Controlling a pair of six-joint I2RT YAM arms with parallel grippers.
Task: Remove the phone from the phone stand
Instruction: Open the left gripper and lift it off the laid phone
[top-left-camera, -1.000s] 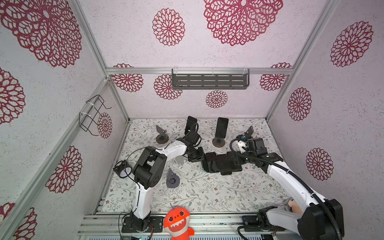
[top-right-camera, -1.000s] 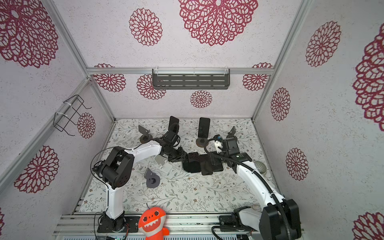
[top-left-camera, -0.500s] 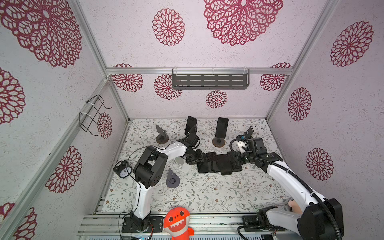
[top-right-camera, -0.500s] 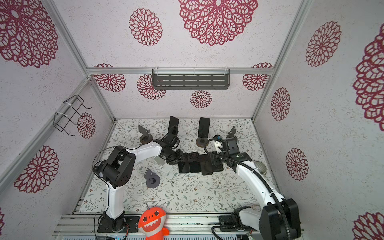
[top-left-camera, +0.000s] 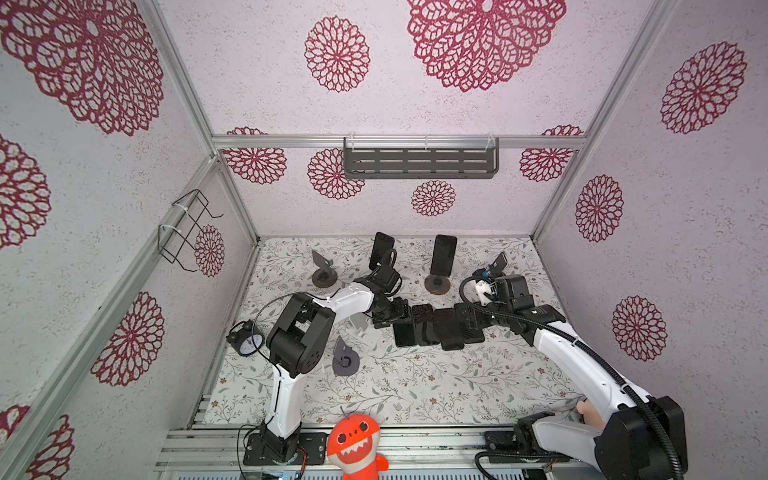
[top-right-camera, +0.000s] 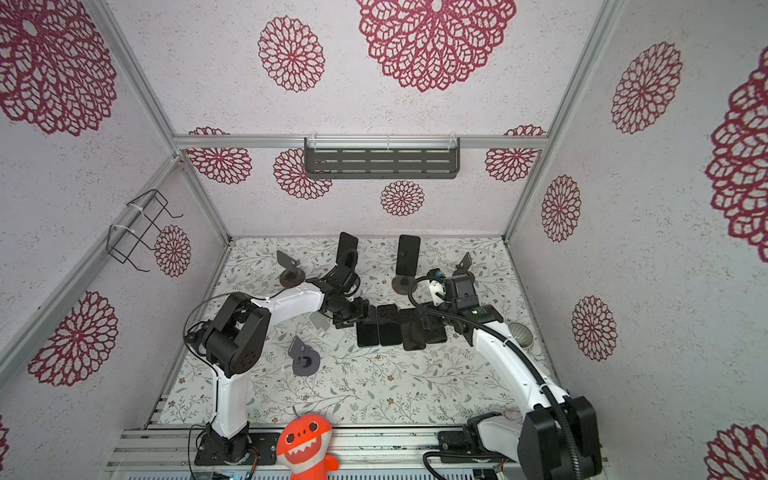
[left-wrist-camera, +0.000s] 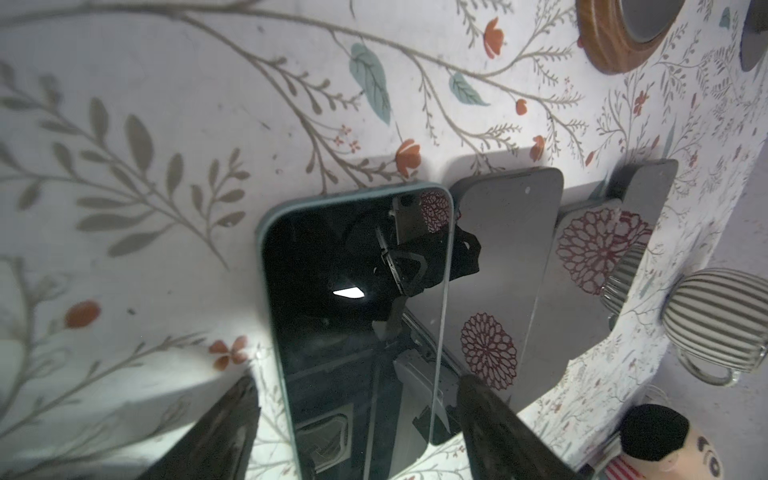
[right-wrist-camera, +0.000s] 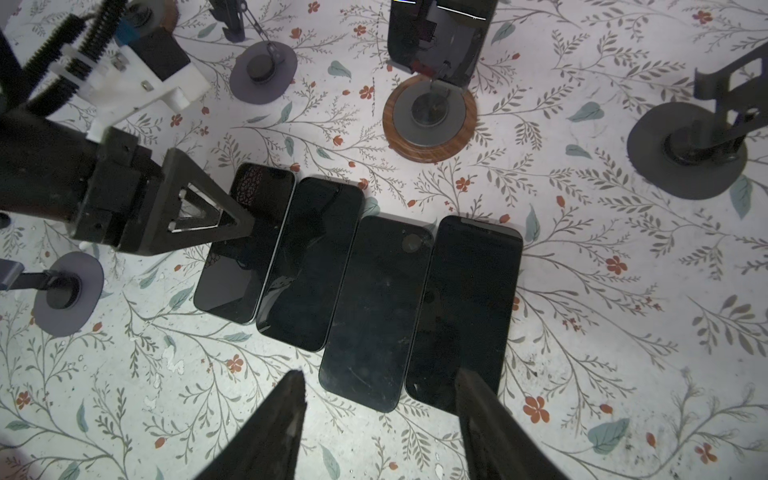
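Observation:
Several dark phones lie flat in a row mid-table; the leftmost phone (top-left-camera: 404, 334) (right-wrist-camera: 245, 249) has a teal edge. In the left wrist view this phone (left-wrist-camera: 357, 299) lies on the cloth between the spread fingers of my left gripper (left-wrist-camera: 357, 380) (top-left-camera: 395, 318), which is open and not gripping it. My right gripper (right-wrist-camera: 379, 374) (top-right-camera: 432, 320) hovers open over the row's right end, holding nothing. A phone (top-left-camera: 442, 253) (right-wrist-camera: 440, 37) stands upright on a phone stand with a wood-rimmed base (top-left-camera: 437, 286) (right-wrist-camera: 430, 120). Another upright phone (top-left-camera: 381, 249) stands behind my left arm, its stand hidden.
Empty stands: a dark one (top-left-camera: 324, 270) at back left, a grey one (top-left-camera: 345, 359) in front, a white one (top-left-camera: 359, 322) under my left arm, one (top-left-camera: 496, 264) at back right. An alarm clock (top-left-camera: 245, 343), a striped cup (top-right-camera: 519, 332) and an orange plush (top-left-camera: 353, 444) sit at the edges.
My left gripper went from shut on the teal-edged phone to open, leaving it flat at the left end of the row. My right gripper's fingers spread slightly.

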